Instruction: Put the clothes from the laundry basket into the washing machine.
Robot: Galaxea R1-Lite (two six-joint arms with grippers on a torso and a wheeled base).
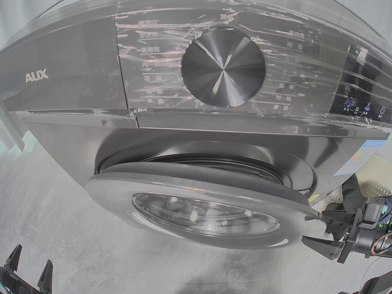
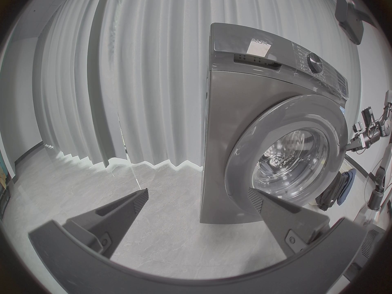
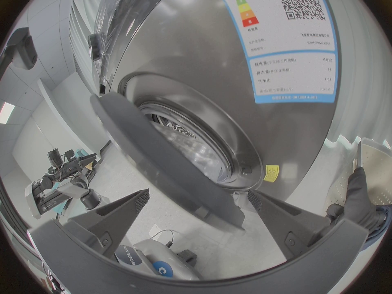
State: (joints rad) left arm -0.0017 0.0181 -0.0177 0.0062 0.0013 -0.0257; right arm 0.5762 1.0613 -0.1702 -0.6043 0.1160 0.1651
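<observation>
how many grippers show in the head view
2. The left gripper is low at the left, above the floor; the right gripper, open, is at the free edge of the washing machine door.

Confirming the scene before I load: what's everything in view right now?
washing machine: one, grey, straight ahead
door: one, grey rim with glass window, ajar
dial: one, dark metal, centre of the control panel
energy label: one, white and blue, machine front beside the door
laundry basket: one, white, perforated, right of the machine
clothes: number unclear, dark, draped over the basket rim
curtain: one, pale, behind the machine
left gripper: open, low left, clear of the machine
right gripper: open, fingers either side of the door's edge
</observation>
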